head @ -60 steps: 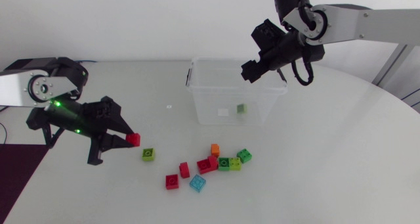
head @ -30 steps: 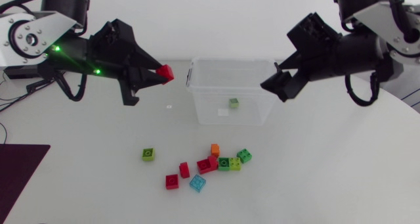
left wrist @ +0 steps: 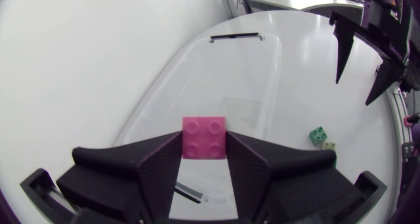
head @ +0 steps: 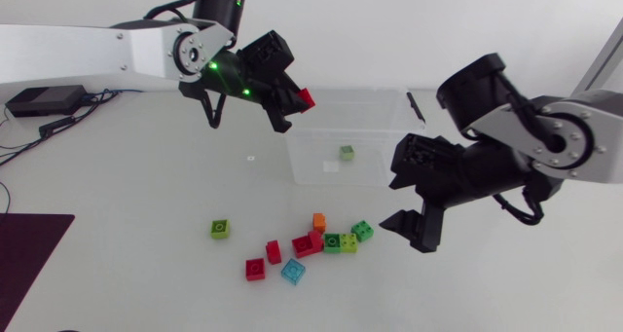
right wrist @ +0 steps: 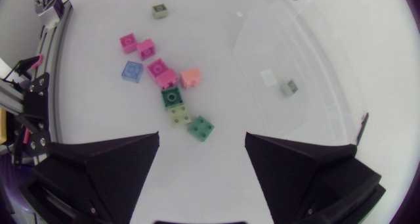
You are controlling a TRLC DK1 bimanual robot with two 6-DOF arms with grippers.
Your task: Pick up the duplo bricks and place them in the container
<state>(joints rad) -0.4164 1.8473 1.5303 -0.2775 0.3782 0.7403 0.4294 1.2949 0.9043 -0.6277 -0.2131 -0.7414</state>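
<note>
My left gripper (head: 295, 99) is shut on a red brick (head: 307, 99), held above the left rim of the clear container (head: 389, 166). In the left wrist view the brick (left wrist: 204, 137) sits squarely between the fingers, over the container (left wrist: 197, 79). One small green brick (head: 347, 153) lies inside. My right gripper (head: 407, 231) is open with nothing in it, low over the table just right of the brick cluster. In the right wrist view a green brick (right wrist: 199, 128) lies just ahead of the right gripper (right wrist: 202, 142).
Loose on the table in front of the container are an olive brick (head: 220, 229), red bricks (head: 255, 269), a blue one (head: 292, 271), an orange one (head: 318, 221) and green ones (head: 362, 230). The container's lid clip (head: 412, 104) sticks up at its far right corner.
My left arm lifted the red brick from the table and carried it right to the container's rim. My right arm came down from over the container to beside the brick cluster, its fingers spreading.
</note>
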